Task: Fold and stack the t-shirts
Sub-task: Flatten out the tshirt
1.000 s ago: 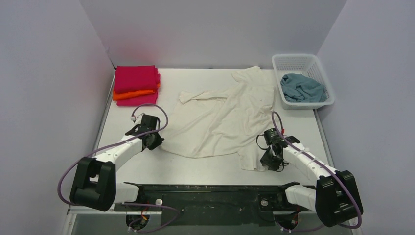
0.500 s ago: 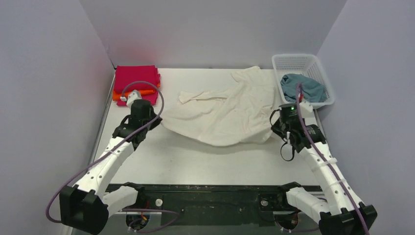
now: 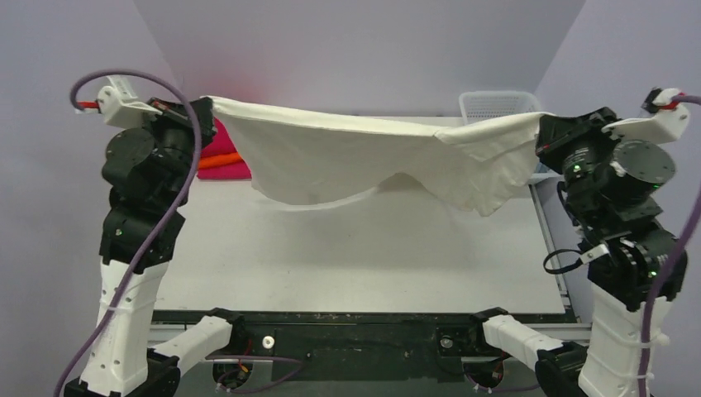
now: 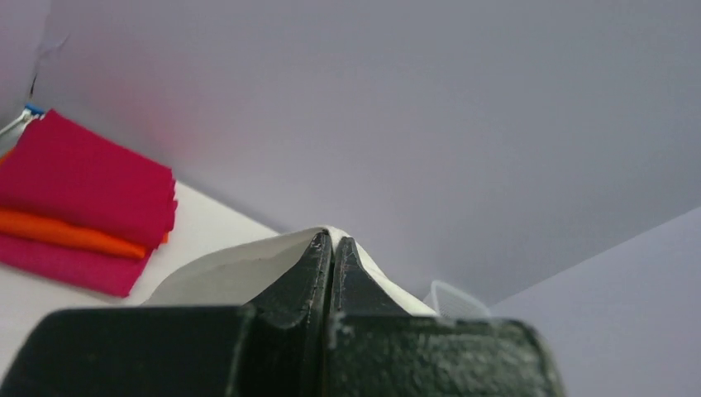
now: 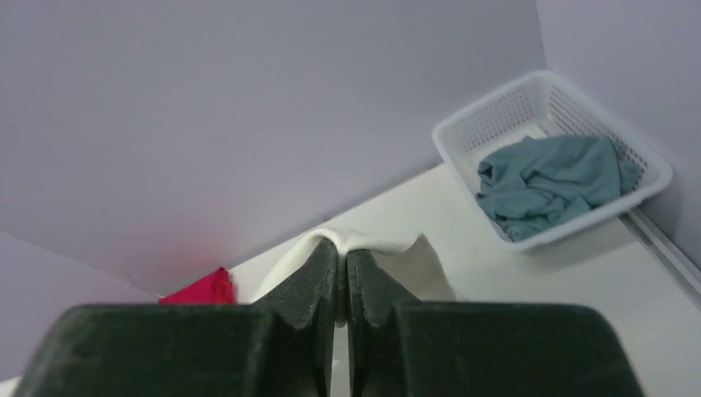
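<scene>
Cream t-shirt (image 3: 364, 157), lying rumpled on the table (image 3: 355, 256) a second before, now hung stretched in the air between my left gripper (image 3: 207, 104) and right gripper (image 3: 541, 124), both clamped tight on its edge, so I judged it ready to lay flat for folding.

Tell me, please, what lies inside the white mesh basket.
A crumpled grey-blue t-shirt lies in the basket; nothing else shows. Anything beneath it is covered.

A robotics lab cell is suggested: a white table (image 3: 372, 265) is enclosed by plain grey panels (image 3: 355, 50) and edged by a black mounting rail (image 3: 355, 331).
</scene>
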